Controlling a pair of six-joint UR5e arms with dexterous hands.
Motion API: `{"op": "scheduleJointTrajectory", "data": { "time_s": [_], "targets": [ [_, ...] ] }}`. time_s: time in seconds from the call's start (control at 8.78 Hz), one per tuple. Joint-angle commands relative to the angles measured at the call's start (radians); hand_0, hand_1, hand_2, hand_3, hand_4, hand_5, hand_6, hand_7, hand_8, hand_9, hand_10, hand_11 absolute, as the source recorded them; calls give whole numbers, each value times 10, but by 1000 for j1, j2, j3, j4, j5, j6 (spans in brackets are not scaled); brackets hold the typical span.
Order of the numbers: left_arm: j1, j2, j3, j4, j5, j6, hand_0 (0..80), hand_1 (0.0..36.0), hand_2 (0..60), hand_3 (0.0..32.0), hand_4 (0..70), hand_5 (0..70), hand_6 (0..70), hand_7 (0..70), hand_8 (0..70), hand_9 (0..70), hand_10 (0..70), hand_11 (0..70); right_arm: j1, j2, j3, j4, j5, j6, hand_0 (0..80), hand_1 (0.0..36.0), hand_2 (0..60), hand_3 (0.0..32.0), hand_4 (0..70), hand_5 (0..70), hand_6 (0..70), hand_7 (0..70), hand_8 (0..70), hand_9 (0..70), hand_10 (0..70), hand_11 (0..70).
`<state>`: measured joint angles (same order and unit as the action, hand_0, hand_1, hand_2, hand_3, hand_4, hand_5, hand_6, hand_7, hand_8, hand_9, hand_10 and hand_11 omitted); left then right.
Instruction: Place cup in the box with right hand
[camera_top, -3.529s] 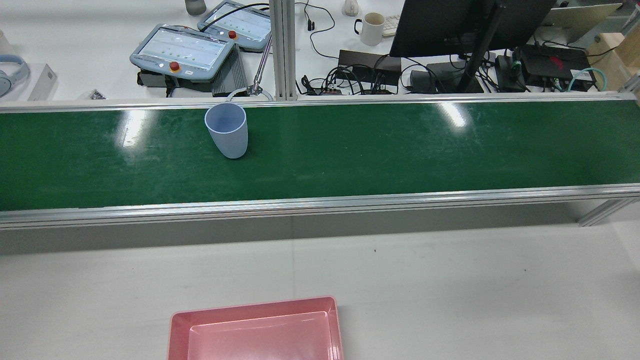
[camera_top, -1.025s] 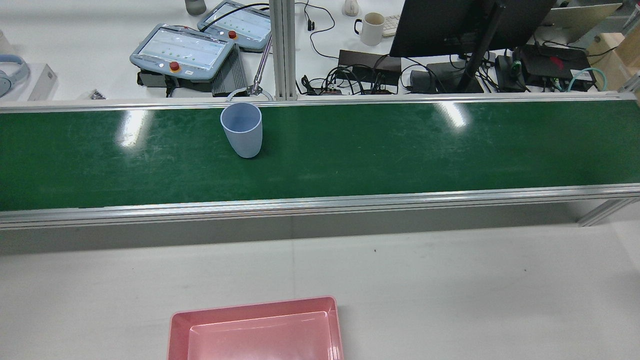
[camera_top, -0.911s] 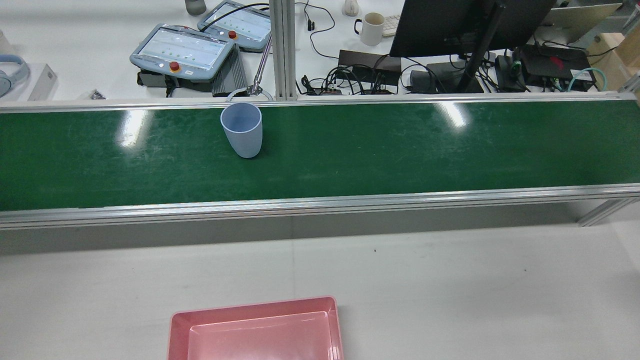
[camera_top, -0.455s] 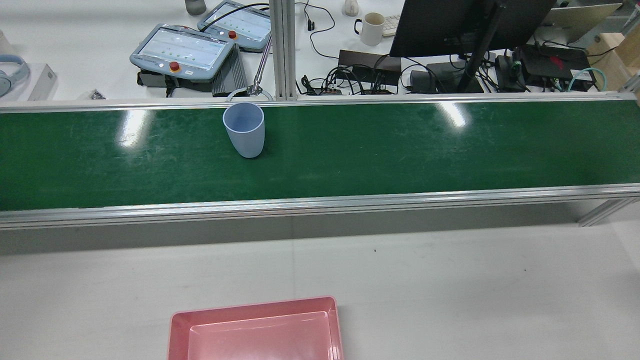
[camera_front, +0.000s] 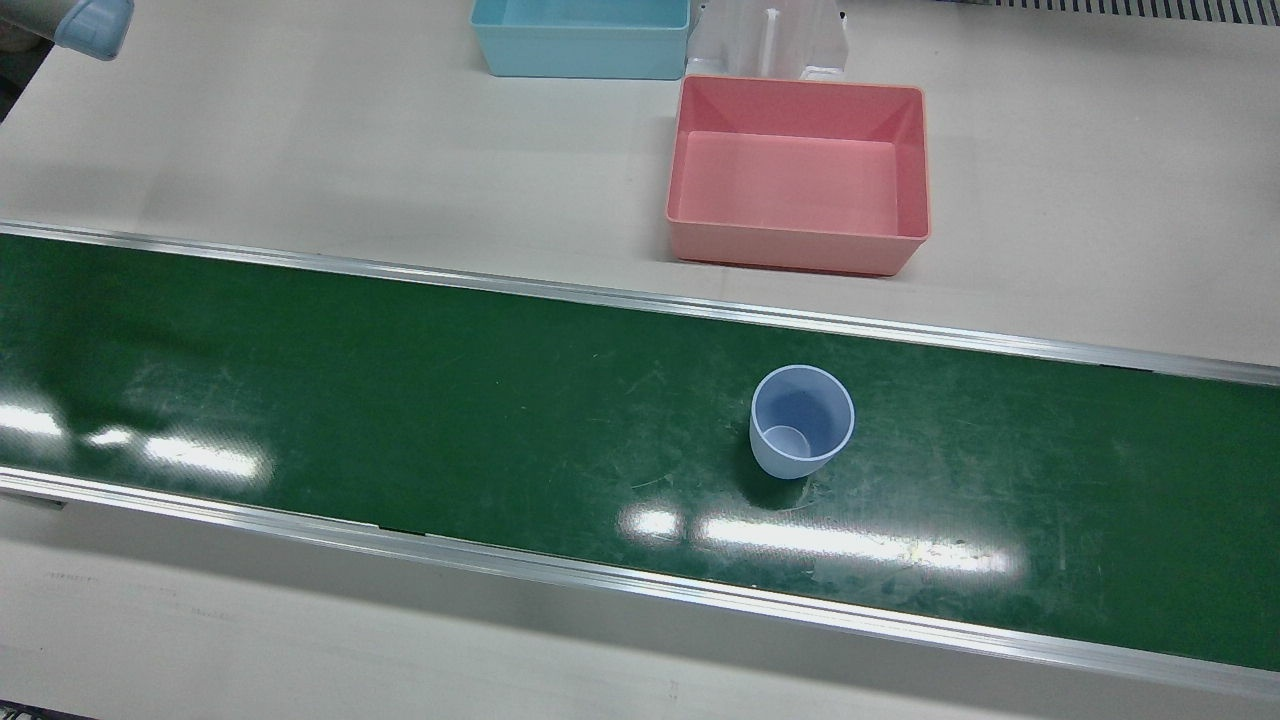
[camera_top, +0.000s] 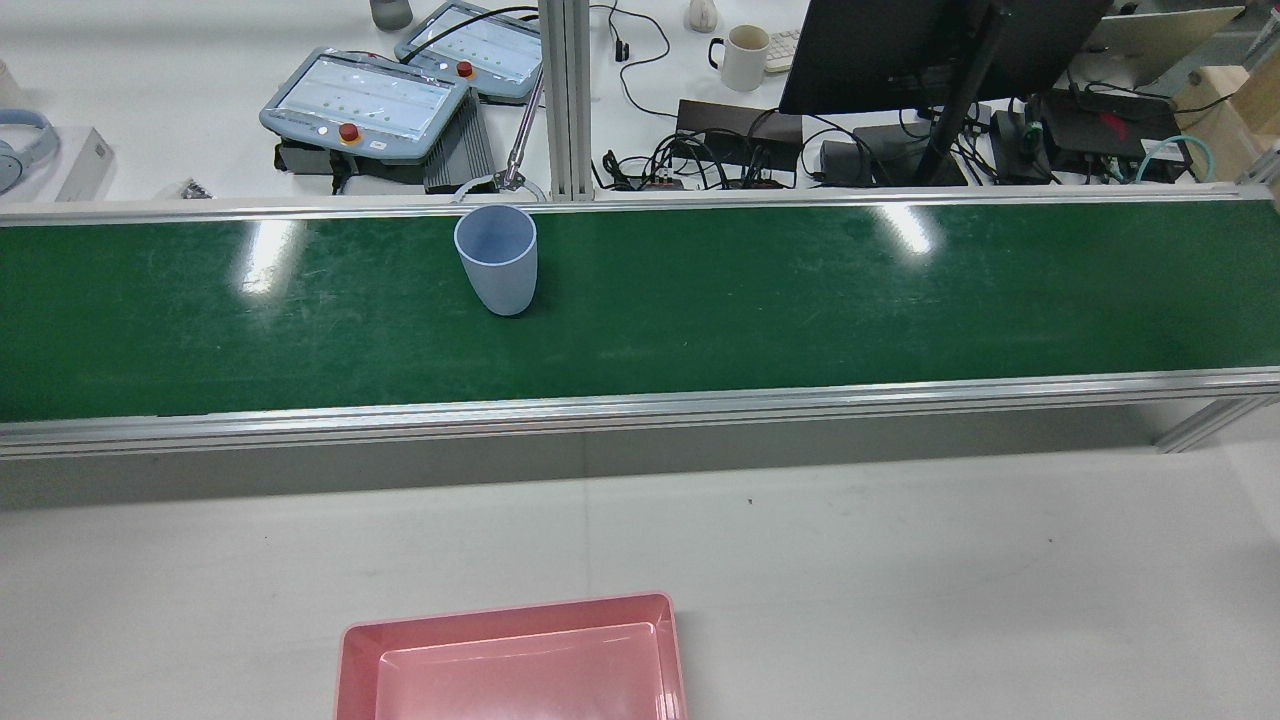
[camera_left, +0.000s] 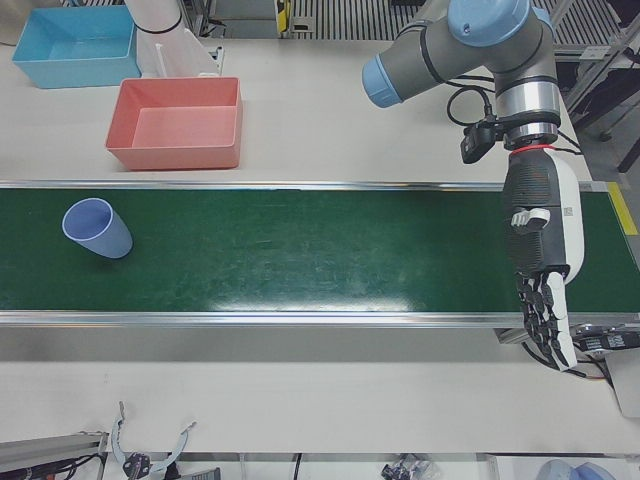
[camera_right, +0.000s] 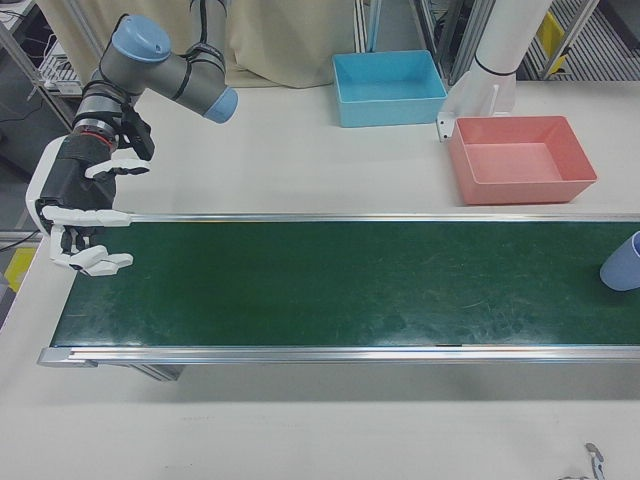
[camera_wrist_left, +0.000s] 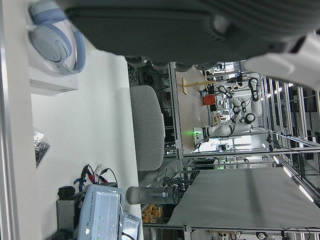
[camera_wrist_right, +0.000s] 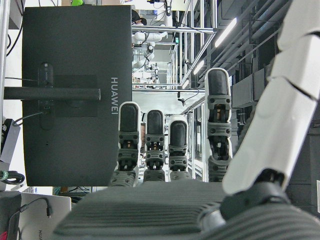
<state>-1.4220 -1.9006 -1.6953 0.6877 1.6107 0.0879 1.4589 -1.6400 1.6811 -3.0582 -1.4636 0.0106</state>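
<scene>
A pale blue cup (camera_top: 496, 258) stands upright on the green conveyor belt (camera_top: 800, 300), near its far rail; it also shows as the cup (camera_front: 800, 422), (camera_left: 97, 228), (camera_right: 622, 262). The empty pink box (camera_front: 790, 250) sits on the white table beside the belt, seen too as the box (camera_top: 505, 608), (camera_left: 175, 155), (camera_right: 520, 190). My right hand (camera_right: 85, 215) hovers open over one end of the belt, far from the cup, its fingers (camera_wrist_right: 155, 145) spread. My left hand (camera_left: 540, 270) hangs open at the opposite end, fingers straight, holding nothing.
A blue box (camera_front: 580, 40) stands behind the pink one by an arm pedestal (camera_front: 770, 40). Aluminium rails (camera_top: 640, 405) edge the belt. Beyond it lie teach pendants (camera_top: 365, 100), a mug (camera_top: 745, 55), cables and a monitor (camera_top: 900, 50).
The cup has travelled along the belt, rightward in the rear view, staying upright. No hand has entered the rear view.
</scene>
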Motion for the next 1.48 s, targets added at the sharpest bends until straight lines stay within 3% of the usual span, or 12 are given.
{"op": "scheduleJointTrajectory", "data": {
  "time_s": [0.0,0.46,0.91,1.37],
  "targets": [
    [0,0,9,-5,0,-2,0,0,0,0,0,0,0,0,0,0,0,0,0,0,5,-1,0,-4,523,142,91,0,693,66,157,587,235,365,270,393],
    [0,0,11,-5,0,-2,0,0,0,0,0,0,0,0,0,0,0,0,1,2,5,-1,0,-6,521,139,85,0,670,67,157,577,236,367,280,406],
    [0,0,9,-5,0,-2,0,0,0,0,0,0,0,0,0,0,0,0,1,2,3,1,-1,-4,520,138,91,0,700,69,166,614,251,392,297,427],
    [0,0,9,-5,0,-2,0,0,0,0,0,0,0,0,0,0,0,0,1,2,3,1,-1,-4,524,143,85,0,681,70,160,589,244,379,283,411]
  ]
}}
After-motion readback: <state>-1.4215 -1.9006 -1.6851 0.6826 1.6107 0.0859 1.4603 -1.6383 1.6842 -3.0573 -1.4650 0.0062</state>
